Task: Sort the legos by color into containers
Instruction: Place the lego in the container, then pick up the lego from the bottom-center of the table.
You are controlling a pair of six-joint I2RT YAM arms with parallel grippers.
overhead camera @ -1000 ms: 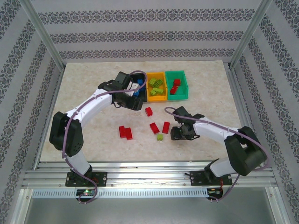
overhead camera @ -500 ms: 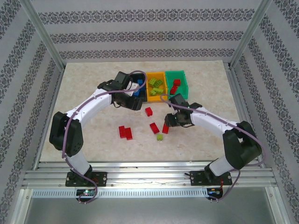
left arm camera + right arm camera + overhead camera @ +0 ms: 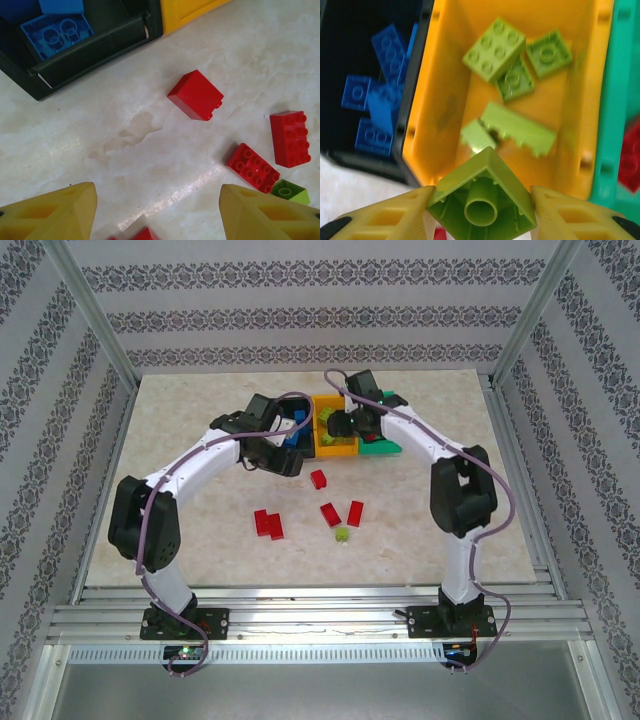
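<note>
**R arm at drop step: lime brick over orange-yellow bin**

Top ext: right gripper (image 3: 340,424) is over the orange-yellow bin (image 3: 335,448), with the green bin (image 3: 385,400) just to its right. Left gripper (image 3: 288,458) hangs just left of the orange-yellow bin. Out on the marbled table (image 3: 200,420) lie the loose red bricks (image 3: 330,514) and one loose lime brick (image 3: 342,535), all well apart from the bins.

L wrist: jaws wide, nothing between the yellow fingertips (image 3: 65,210). Black bin (image 3: 90,55) is ahead with blue bricks (image 3: 57,35) inside. One red block (image 3: 196,95) is smooth side up; the other reds nearby lie studs up. All are glossy hard plastic.

R wrist: jaws clamped on the held lime brick (image 3: 482,200), which is underside up with its hollow tube showing and sits a bit skewed in the grip. Below it the bin's smooth floor holds more lime pieces (image 3: 495,47).

Step, as I read it: placing lime, color matches the bin.
- Next for R: just release. The brick is already inside the rim line, so there's little risk of it bouncing out.
- Next for L: the red block is closest. It needs squaring to the block's flat sides, then goes to the green bin.
</note>
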